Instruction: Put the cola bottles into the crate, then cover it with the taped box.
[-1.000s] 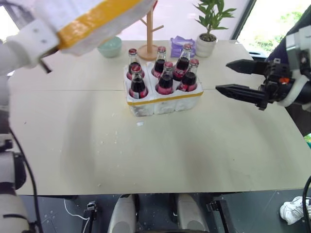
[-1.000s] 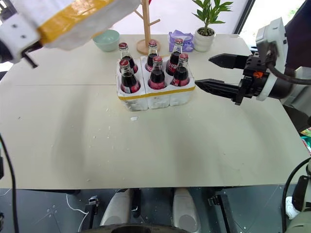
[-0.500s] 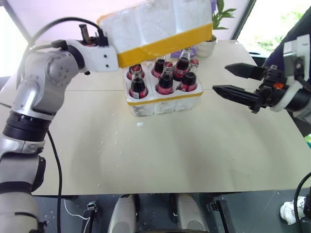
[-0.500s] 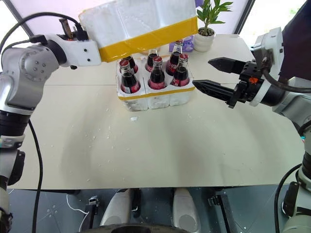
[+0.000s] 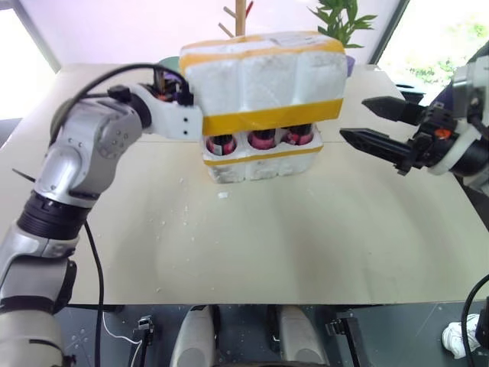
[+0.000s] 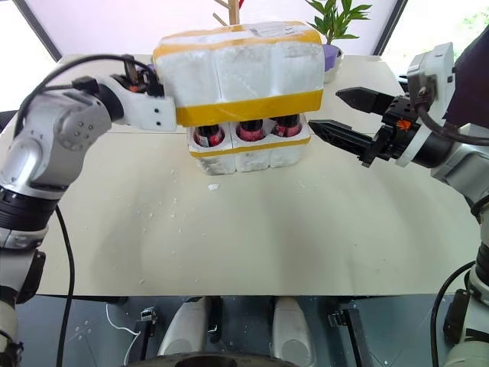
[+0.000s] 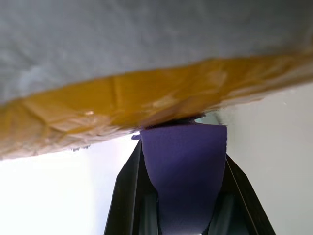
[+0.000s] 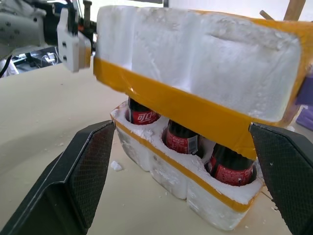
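The taped box (image 5: pixel 263 80), white styrofoam with yellow tape bands, hangs nearly level over the cola bottles (image 5: pixel 262 138) and hides their caps and necks. Only their red labels show in the gap below its rim. The bottles stand in the wells of the crate (image 5: pixel 260 162), a low white block with one yellow band, at the table's middle back. My left gripper (image 5: pixel 186 108) is shut on the purple handle at the box's left end; the left wrist view shows the yellow-taped rim (image 7: pixel 122 103) right above its fingers. My right gripper (image 5: pixel 353 118) hovers open just right of the crate, its fingers (image 8: pixel 73 166) spread wide.
Behind the box stand a potted plant (image 5: pixel 340 19), a wooden rack (image 5: pixel 241 11) and a green bowl (image 5: pixel 170 63). Styrofoam crumbs (image 5: pixel 221 195) lie in front of the crate. The wide table front (image 5: pixel 252 260) is bare down to its near edge.
My left arm swung the taped box down and to the right from the upper left, rolling it level over the bottles. The right gripper stayed in place, open.
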`<action>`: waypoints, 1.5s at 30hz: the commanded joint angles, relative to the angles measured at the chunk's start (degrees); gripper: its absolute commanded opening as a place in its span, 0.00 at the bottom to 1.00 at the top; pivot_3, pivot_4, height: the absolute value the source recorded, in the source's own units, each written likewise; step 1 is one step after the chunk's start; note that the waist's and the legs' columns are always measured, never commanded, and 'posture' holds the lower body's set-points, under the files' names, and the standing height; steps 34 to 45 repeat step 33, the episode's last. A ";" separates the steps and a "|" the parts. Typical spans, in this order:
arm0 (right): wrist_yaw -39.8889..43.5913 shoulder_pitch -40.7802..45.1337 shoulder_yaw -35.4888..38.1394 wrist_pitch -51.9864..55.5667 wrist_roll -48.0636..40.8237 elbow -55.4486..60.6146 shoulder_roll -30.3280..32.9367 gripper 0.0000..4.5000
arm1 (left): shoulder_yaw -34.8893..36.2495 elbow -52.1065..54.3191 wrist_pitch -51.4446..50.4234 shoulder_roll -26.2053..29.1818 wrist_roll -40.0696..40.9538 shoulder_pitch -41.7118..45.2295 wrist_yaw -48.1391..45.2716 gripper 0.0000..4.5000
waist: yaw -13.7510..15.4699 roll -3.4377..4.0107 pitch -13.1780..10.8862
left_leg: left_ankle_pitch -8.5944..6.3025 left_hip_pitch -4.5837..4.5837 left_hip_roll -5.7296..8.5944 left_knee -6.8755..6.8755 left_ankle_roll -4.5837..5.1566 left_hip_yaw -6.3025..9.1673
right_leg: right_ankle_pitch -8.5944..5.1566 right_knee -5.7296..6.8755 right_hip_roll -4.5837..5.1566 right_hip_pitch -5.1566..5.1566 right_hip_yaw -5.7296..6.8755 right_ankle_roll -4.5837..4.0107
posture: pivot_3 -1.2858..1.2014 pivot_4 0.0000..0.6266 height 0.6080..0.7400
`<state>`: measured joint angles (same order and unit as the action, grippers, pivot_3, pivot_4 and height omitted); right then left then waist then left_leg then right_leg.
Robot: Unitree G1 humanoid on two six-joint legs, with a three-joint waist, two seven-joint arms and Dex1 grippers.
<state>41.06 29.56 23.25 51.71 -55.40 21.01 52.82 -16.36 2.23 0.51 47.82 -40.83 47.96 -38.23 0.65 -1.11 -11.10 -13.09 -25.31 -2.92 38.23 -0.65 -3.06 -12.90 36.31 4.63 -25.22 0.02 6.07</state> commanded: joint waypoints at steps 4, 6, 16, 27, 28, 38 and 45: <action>0.99 -0.04 1.51 -1.65 0.10 -0.09 0.77 1.00 | 1.24 2.12 2.72 -0.10 -0.83 -2.80 1.61 0.78 | 0.07 0.00 0.00 | 0.00 -0.01 0.01 0.01 0.00 0.00 | 0.00 -0.01 0.01 0.01 0.00 0.00 | 0.52 0.24 1.00; 1.41 -0.73 1.79 -1.70 0.47 -0.25 1.22 1.00 | 2.36 2.56 3.93 0.83 -0.21 -4.35 1.96 0.88 | 0.05 0.00 0.00 | 0.00 0.00 0.00 0.00 0.00 0.00 | 0.00 -0.01 0.01 0.00 0.00 0.00 | 0.52 0.24 1.00; 3.29 -6.99 3.44 -2.27 1.92 -0.06 2.51 1.00 | 25.43 10.47 -14.58 0.34 33.77 -22.03 -13.44 0.88 | -0.24 0.01 0.00 | 0.00 0.03 -0.03 -0.01 0.00 0.01 | 0.00 0.01 0.01 0.01 0.00 -0.01 | 0.52 0.24 1.00; 9.52 -9.05 -0.26 -8.75 9.85 -7.01 5.04 1.00 | 45.31 -7.18 -59.62 15.25 79.57 -11.73 -40.62 0.88 | -0.34 -0.06 0.01 | 0.01 0.10 -0.02 0.03 -0.01 0.15 | -0.02 -0.08 -0.02 0.17 0.13 -0.01 | 0.52 0.24 1.00; 9.76 -7.79 -0.94 -9.19 10.37 -8.31 4.97 1.00 | 43.38 -9.08 -58.64 16.85 79.27 -10.11 -41.47 0.88 | -0.47 -0.01 0.02 | 0.00 0.14 -0.01 -0.02 -0.01 0.09 | -0.03 -0.14 0.01 0.20 0.10 -0.01 | 0.52 0.24 1.00; 10.93 -3.68 -4.07 -10.60 12.16 -11.35 4.05 1.00 | 37.58 -13.53 -54.44 18.71 77.03 -6.68 -40.66 0.88 | -0.62 0.04 0.01 | 0.00 0.32 -0.01 -0.08 -0.01 0.08 | -0.13 -0.07 -0.02 0.29 0.08 -0.19 | 0.52 0.24 1.00; 10.93 -3.68 -4.07 -10.60 12.16 -11.35 4.05 1.00 | 37.58 -13.53 -54.44 18.71 77.03 -6.68 -40.66 0.88 | -0.62 0.04 0.01 | 0.00 0.32 -0.01 -0.08 -0.01 0.08 | -0.13 -0.07 -0.02 0.29 0.08 -0.19 | 0.52 0.24 1.00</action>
